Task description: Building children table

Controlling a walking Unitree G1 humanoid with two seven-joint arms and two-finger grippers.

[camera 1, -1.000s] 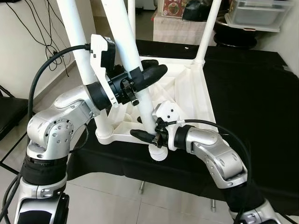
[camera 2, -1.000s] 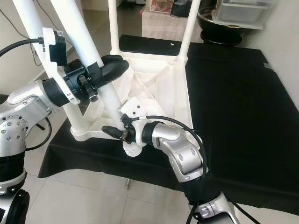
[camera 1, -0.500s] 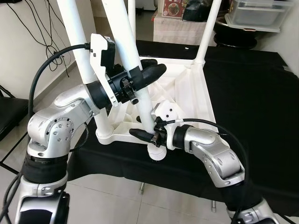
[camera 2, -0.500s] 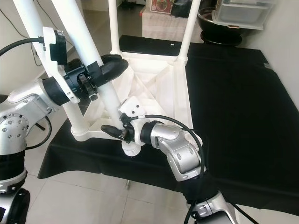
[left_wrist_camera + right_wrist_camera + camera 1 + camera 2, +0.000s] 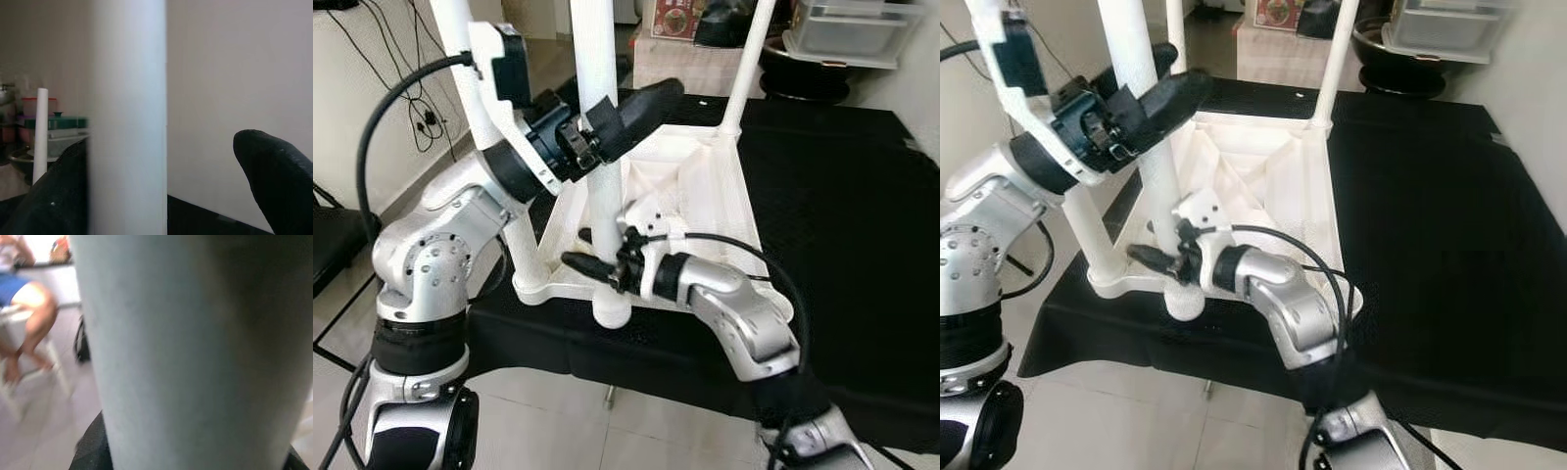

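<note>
table leg (image 5: 597,147) now swung upright; only the right claw clamps it

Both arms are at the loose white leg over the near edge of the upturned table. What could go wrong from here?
The leg is gripped low by the right gripper, with the left gripper open around it up high; uneven motion could cock it. Its foot hangs in the air by the tabletop's near side, near the black table edge, so pushing might shove the tabletop off.

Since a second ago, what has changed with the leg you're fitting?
The white leg, which leaned, now is held nearly upright in the air by the near edge of the upturned tabletop. The left gripper rose with it, open around it up high; the right gripper holds it low. The right grip and the other legs stayed.
</note>
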